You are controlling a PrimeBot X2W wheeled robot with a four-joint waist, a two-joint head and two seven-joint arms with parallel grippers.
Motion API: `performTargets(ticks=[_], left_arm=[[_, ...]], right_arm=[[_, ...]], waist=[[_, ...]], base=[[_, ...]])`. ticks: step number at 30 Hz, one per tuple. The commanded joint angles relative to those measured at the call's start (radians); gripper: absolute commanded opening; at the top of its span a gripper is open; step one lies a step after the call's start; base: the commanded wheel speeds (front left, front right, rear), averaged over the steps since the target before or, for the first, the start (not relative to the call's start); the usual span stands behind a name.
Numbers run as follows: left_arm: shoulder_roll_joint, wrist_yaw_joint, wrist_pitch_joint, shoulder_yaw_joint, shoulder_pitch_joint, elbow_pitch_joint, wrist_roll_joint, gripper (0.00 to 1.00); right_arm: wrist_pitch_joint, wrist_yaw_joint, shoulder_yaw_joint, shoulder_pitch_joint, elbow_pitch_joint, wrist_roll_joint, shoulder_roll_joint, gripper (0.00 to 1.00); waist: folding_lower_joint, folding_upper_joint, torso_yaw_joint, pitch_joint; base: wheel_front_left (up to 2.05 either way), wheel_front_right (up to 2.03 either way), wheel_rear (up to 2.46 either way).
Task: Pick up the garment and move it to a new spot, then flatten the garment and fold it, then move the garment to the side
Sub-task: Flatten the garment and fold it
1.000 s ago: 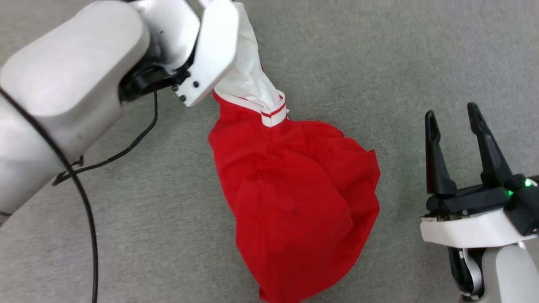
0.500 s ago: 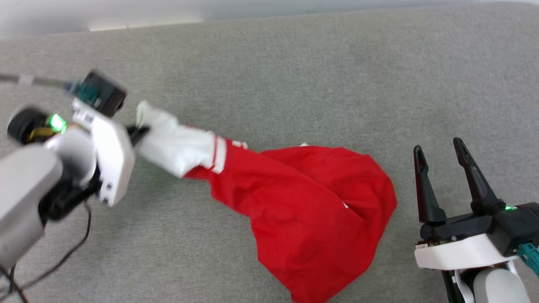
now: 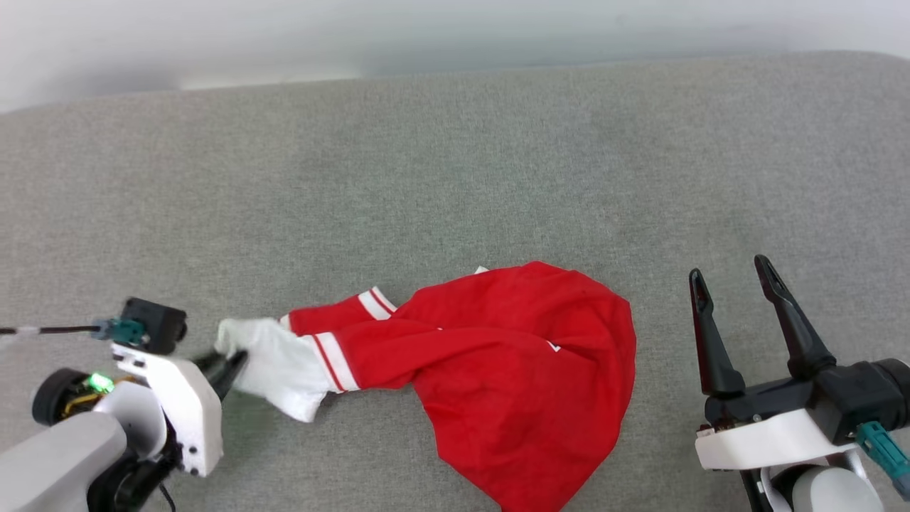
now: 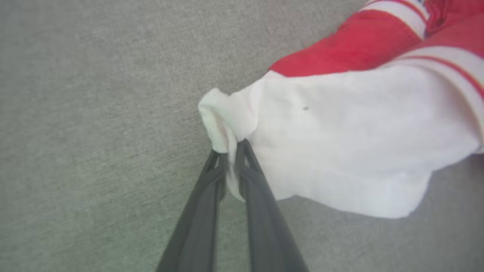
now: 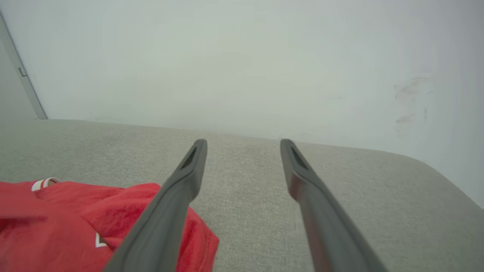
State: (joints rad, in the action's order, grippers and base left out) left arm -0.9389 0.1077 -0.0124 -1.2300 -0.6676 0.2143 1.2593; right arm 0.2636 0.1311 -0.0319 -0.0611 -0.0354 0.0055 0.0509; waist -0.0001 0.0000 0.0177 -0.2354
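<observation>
The garment [image 3: 512, 363], a red jersey with white sleeves and striped trim, lies crumpled on the grey cushion [image 3: 426, 178]. At the lower left my left gripper [image 3: 231, 361] is shut on the tip of its white sleeve [image 3: 277, 370]. In the left wrist view the dark fingers [image 4: 211, 196] pinch a fold of that white sleeve [image 4: 340, 143], and the red body [image 4: 363, 49] trails to the upper right. My right gripper [image 3: 732, 281] stands open to the right of the garment, apart from it. The right wrist view shows its spread fingers [image 5: 189, 173] above the garment's red edge [image 5: 83, 223].
The grey cushion ends at a pale wall [image 3: 455, 35] along the back. In the right wrist view the cushion's rounded corner [image 5: 435, 170] drops away at the right, and a thin frame strip [image 5: 22, 71] stands at the far left.
The head camera has tilted up. My left arm has swung down and left with the sleeve, and the held white part has come down nearer the cushion. The right gripper stays open.
</observation>
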Motion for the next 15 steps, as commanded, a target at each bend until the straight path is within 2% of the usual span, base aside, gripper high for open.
performTargets(ticks=[1,7,10,15], left_arm=[[0.001,0.023,0.047,0.02,0.006,0.002,-0.017,1.0],[0.013,0.141,0.246,0.095,0.038,-0.022,-0.069,1.0],[0.026,0.216,0.274,0.156,0.066,-0.051,-0.115,1.0],[0.082,0.335,0.277,0.372,0.207,-0.157,-0.268,1.0]], right_arm=[[0.002,0.0,0.0,-0.019,-0.007,-0.015,-0.001,1.0],[0.002,0.0,-0.016,-0.088,-0.026,-0.099,0.008,1.0],[0.002,-0.001,-0.053,-0.146,-0.014,-0.117,0.066,1.0],[0.001,-0.001,-0.174,-0.244,0.078,-0.085,0.207,1.0]], waist=[[0.0001,0.0,-0.004,0.019],[0.0001,0.0,-0.009,0.07],[0.0001,0.0,-0.01,0.091],[0.0001,0.0,-0.011,0.115]], base=[[0.0,0.0,0.0],[0.0,0.0,0.0],[0.0,0.0,0.0],[0.0,0.0,0.0]])
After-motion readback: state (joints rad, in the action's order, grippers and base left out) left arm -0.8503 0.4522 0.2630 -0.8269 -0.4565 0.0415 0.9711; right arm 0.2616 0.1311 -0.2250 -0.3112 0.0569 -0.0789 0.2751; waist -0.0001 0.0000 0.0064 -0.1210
